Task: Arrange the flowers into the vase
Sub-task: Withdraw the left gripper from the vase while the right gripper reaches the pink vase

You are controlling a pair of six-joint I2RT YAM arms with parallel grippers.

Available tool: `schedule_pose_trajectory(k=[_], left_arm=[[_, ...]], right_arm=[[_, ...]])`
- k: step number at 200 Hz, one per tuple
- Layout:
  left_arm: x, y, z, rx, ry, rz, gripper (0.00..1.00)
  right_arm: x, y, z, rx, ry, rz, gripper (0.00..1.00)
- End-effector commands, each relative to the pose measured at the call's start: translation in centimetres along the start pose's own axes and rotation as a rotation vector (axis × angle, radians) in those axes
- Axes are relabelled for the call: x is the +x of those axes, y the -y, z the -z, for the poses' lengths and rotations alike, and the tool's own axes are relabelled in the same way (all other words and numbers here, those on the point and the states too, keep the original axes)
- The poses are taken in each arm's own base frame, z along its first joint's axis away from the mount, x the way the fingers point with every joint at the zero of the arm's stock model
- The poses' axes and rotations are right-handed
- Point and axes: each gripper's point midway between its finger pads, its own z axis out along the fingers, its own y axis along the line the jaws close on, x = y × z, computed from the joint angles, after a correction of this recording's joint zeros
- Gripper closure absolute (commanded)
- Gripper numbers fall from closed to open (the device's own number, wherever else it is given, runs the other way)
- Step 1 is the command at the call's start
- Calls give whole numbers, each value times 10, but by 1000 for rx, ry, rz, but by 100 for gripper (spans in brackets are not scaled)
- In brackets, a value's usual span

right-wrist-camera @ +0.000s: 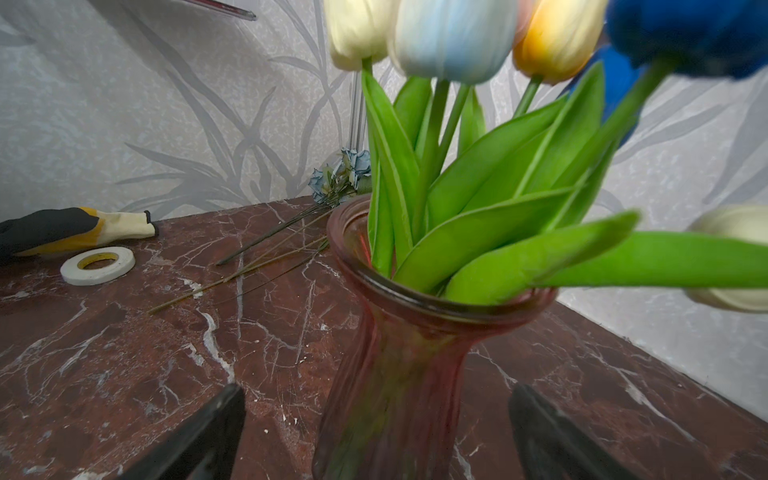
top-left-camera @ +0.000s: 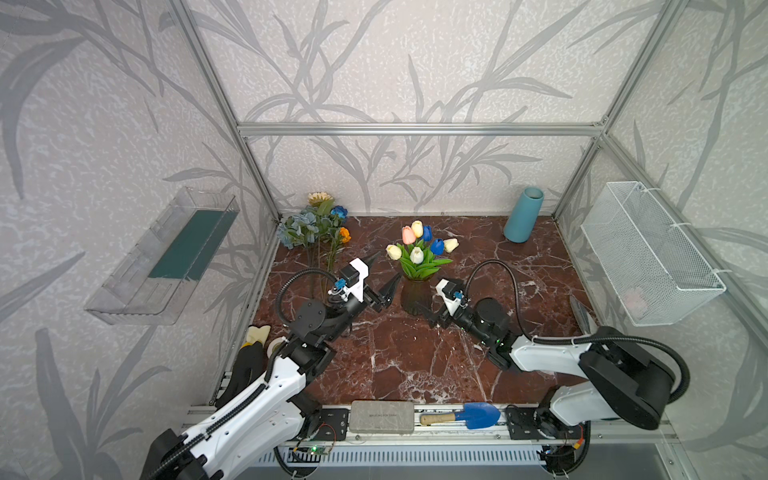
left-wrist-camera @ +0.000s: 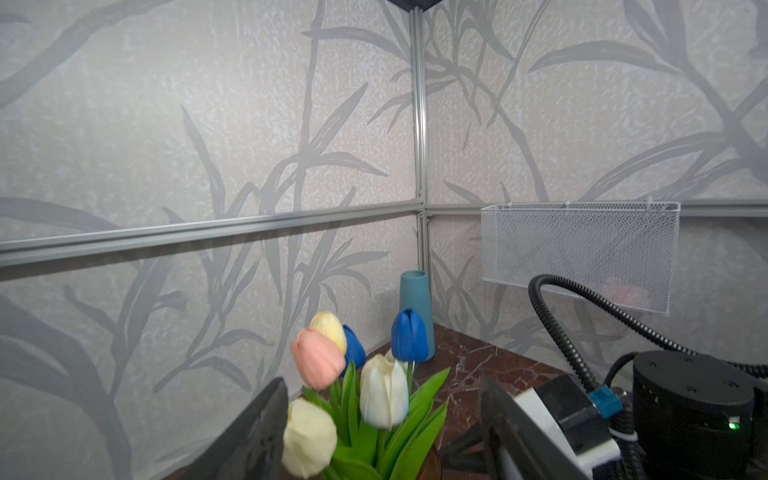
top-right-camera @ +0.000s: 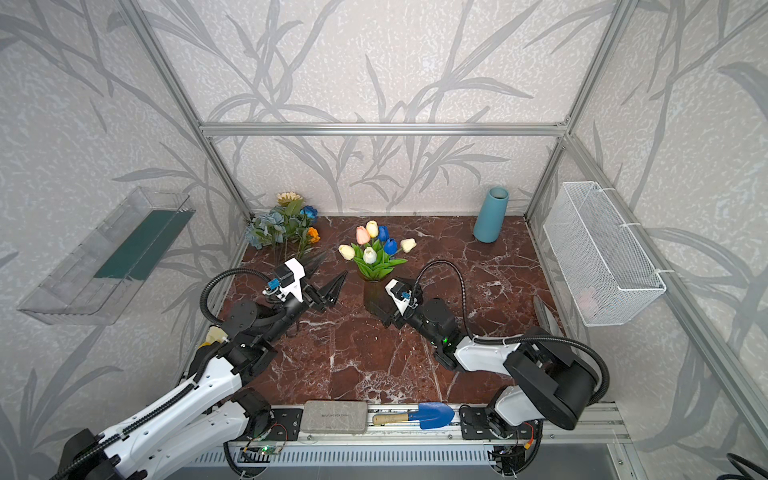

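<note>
A dark red ribbed glass vase (top-left-camera: 417,297) stands mid-way across the red-brown marble tabletop (top-left-camera: 415,365). It holds the white, yellow, pink and blue tulips (top-left-camera: 419,249) with green leaves. Behind and left of the glass vase lies a loose spray (top-left-camera: 316,226) of dusty-blue roses, cream daisy and orange bloom, with its thin stems towards the front. A tall teal ceramic vase (top-left-camera: 523,214) stands well behind to the right. A white tape roll (right-wrist-camera: 97,265) and a black-and-yellow glove (right-wrist-camera: 70,230) lie far left. The right gripper (right-wrist-camera: 378,392) has its jaws spread wide around the glass vase's upper part, with a gap on each side. The left gripper (top-left-camera: 380,276), jaws wide and empty, hovers just left of the tulips.
</note>
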Motion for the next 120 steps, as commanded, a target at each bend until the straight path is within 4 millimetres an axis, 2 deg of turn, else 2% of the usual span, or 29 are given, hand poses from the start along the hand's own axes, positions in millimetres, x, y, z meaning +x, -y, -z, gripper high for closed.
schedule_pose_trajectory(k=[1, 32, 46, 51, 78, 94, 120], left_arm=[[12, -9, 22, -74, -3, 25, 21], [45, -15, 53, -132, -40, 52, 14], [65, -19, 62, -168, -90, 63, 13], [73, -21, 65, -180, -114, 64, 13], [102, -21, 75, -189, -197, 52, 12], [111, -22, 79, -200, -226, 29, 10], [125, -25, 84, -216, -279, -12, 9]], right_arm=[[-32, 7, -17, 33, 119, -31, 1], [-21, 13, -43, 63, 98, -46, 1], [-23, 17, -51, 80, 107, -54, 1], [-14, 17, -56, 86, 89, -60, 1], [-9, 23, -67, 121, 94, -63, 0], [-5, 27, -71, 142, 97, -62, 4], [-4, 28, -71, 156, 123, -54, 17]])
